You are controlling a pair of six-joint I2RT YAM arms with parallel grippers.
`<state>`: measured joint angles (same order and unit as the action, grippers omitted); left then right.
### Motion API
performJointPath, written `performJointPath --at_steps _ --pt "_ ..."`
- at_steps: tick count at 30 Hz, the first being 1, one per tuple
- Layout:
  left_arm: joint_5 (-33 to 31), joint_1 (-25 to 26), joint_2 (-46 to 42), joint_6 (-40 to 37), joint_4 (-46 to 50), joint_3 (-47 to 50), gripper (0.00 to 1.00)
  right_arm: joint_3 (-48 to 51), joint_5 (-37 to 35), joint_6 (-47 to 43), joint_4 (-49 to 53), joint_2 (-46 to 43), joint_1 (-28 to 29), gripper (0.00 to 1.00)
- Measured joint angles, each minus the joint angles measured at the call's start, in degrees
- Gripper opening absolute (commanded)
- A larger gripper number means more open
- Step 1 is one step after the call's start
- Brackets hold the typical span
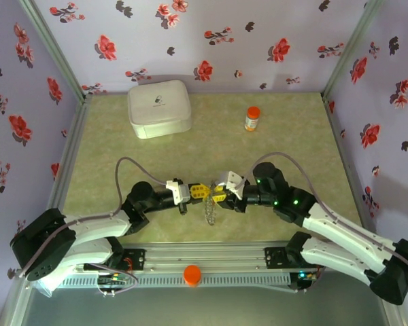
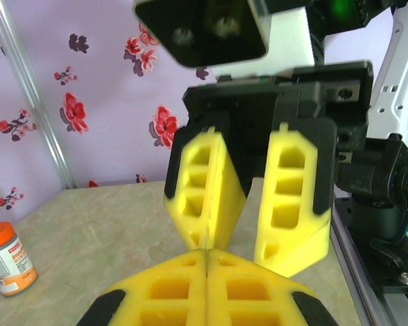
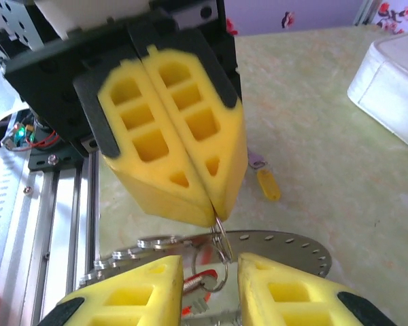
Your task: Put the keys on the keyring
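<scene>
From above, you see the left gripper (image 1: 205,193) and the right gripper (image 1: 215,195) meeting tip to tip at mid-table, with the flat grey perforated metal keyring (image 1: 210,212) just beneath them.

Left wrist view: your left gripper's (image 2: 207,261) yellow fingers are pressed together, and the right gripper (image 2: 245,250) opposite stands spread.

Right wrist view: the left gripper (image 3: 214,214) pinches the keyring (image 3: 285,246) by a thin wire loop. The right gripper (image 3: 211,273) is spread around it, and a yellow-headed key (image 3: 268,185) lies on the table beyond.

The pale green desk (image 1: 292,136) carries a white box (image 1: 160,107) upper left, an upright orange-capped bottle (image 1: 252,118) upper centre-right, and a yellow key (image 3: 267,183) mid-frame in the right wrist view.
</scene>
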<state>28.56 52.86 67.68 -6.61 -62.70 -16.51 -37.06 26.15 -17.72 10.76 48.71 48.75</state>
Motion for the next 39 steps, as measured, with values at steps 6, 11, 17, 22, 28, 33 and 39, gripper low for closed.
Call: performJointPath --at_steps 6,11,17,22,28,33,39 --pt "0.00 0.11 0.74 0.00 0.04 -0.33 0.00 0.83 -0.26 1.36 -1.62 0.70 0.00 0.24" --pt "0.00 0.13 0.74 0.00 0.02 -0.81 0.00 1.01 -0.39 2.58 -3.45 1.90 0.00 0.15" --pt "-0.13 0.11 0.72 -0.70 0.07 -0.85 0.00 1.57 -0.02 4.87 -5.07 1.95 0.00 0.00" --pt "-1.79 0.17 -0.74 -2.12 2.38 -0.85 0.47 1.01 -0.15 3.72 -2.19 2.01 0.04 0.00" --pt "-3.48 0.17 -10.91 -8.09 23.80 -5.03 0.45 -6.43 -1.92 -2.03 11.32 5.35 0.63 0.00" --pt "-3.45 0.15 -13.14 -13.18 40.26 -10.51 0.42 -12.28 -3.96 -6.56 18.73 8.68 2.67 0.00" --pt "-1.25 0.11 -9.90 -15.19 47.67 -11.96 0.36 -16.31 -5.60 -10.43 23.76 12.98 5.03 0.00"
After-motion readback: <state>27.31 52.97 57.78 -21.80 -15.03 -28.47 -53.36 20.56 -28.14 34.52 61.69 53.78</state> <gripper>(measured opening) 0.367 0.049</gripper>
